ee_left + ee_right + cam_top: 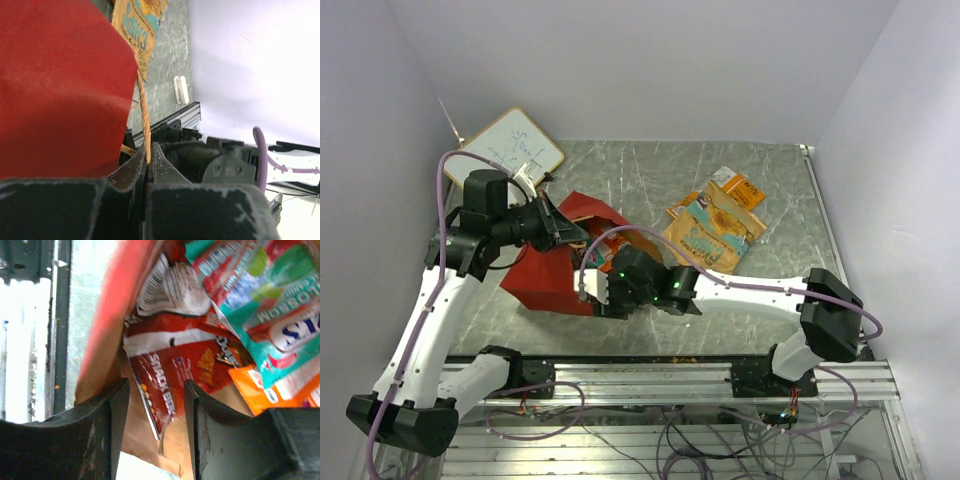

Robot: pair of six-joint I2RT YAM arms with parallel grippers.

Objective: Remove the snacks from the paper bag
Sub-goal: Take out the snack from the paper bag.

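The red paper bag (552, 268) lies on its side at the table's left, its mouth facing right. My left gripper (570, 232) is shut on the bag's thin tan handle (145, 120) and holds it up by the red wall (60, 85). My right gripper (595, 290) is at the bag's mouth, open, its fingers (112, 410) either side of the edge of a red snack packet (172, 375) on the brown kraft inside. A teal packet (260, 295) and an orange packet (270, 385) lie deeper in. Several tan and orange packets (715, 225) lie out on the table.
A white whiteboard (510, 148) lies at the far left corner behind the left arm. White walls close in on three sides. The metal rail (670, 372) runs along the near edge. A small white block (181, 89) sits on the table near the rail.
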